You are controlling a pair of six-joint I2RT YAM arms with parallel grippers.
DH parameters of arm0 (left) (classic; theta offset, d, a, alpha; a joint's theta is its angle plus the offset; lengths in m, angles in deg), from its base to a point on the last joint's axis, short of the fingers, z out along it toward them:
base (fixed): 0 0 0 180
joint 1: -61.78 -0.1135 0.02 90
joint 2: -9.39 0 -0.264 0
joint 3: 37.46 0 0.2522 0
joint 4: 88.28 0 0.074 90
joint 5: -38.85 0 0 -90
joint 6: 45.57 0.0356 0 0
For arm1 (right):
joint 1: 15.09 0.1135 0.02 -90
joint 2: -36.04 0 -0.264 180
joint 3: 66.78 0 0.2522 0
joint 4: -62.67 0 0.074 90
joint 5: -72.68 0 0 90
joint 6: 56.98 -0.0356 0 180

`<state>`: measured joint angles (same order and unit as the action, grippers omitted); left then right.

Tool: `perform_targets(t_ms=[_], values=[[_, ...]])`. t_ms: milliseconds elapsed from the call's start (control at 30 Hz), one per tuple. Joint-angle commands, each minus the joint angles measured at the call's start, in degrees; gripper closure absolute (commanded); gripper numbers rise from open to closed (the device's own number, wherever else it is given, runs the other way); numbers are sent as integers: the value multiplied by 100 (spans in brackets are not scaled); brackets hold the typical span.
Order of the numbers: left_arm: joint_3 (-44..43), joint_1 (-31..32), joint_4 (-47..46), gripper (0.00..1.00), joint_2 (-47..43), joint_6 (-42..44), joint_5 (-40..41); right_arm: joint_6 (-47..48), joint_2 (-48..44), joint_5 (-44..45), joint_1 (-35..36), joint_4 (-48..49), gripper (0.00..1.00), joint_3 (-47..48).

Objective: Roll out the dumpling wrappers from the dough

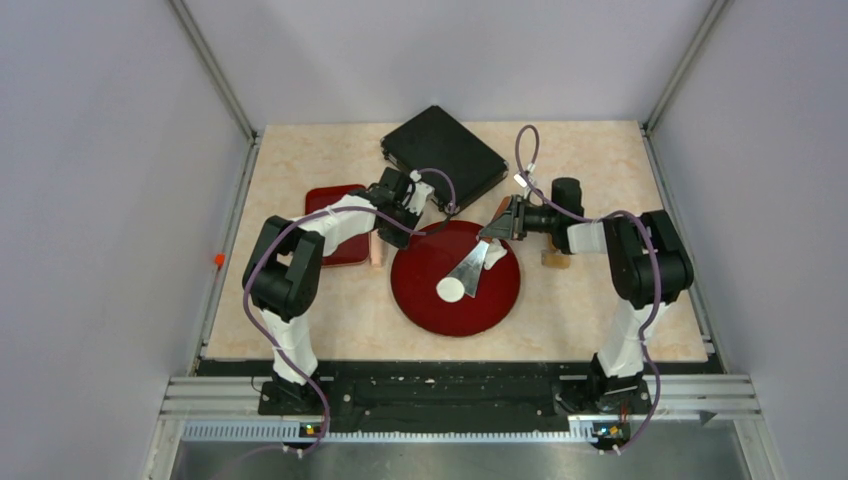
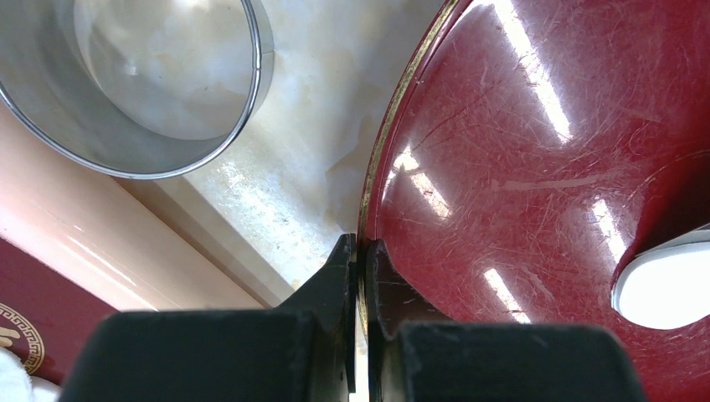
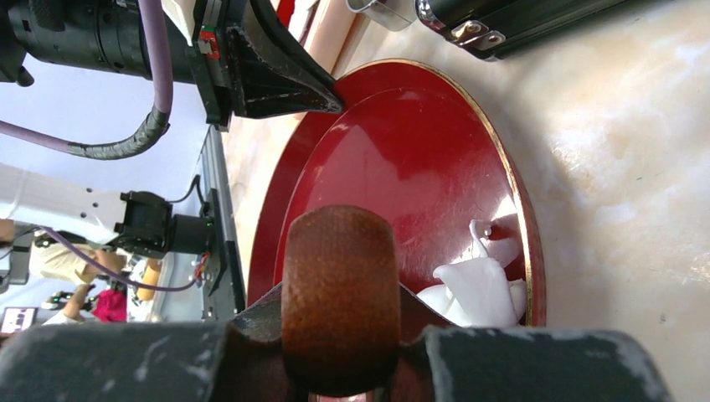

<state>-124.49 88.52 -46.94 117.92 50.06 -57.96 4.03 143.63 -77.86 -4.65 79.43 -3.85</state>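
My left fingers (image 2: 333,280) pinch the red plate (image 2: 544,167) at its rim; my right fingers (image 3: 536,368) clamp a wooden handle (image 3: 339,293), dough (image 3: 477,293) just beyond.

Dumpling wrapper (image 1: 450,289) on plate (image 1: 430,255), case (image 1: 445,150) behind plate, tray (image 1: 322,200) left of it (ring cutter (image 2: 142,84) beside the plate)

The plate (image 1: 425,285) is dark glossy red with a thin gold rim (fine pale scratches all over). The table (image 1: 300,320) is pale beige, marbled. The dough (image 3: 477,289) is white, the handle (image 3: 339,293) brown, the case (image 1: 445,150) at the far edge black.
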Motion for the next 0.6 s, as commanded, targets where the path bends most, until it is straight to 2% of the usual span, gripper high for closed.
perform_targets(t_ms=[0, 233, 433, 567], values=[[-16, 86, -11, 100, 157, 149, 181, -18, 219, -184, 97, 367, 100, 3], [-15, 91, -15, 100, 158, 148, 189, -122, 349, -224, 99, 502, 100, -36], [-16, 91, -4, 100, 159, 141, 195, -566, 553, -205, 148, 1140, 100, -134], [-20, 92, -6, 100, 167, 139, 195, -614, 591, -221, 240, 1213, 100, -135]])
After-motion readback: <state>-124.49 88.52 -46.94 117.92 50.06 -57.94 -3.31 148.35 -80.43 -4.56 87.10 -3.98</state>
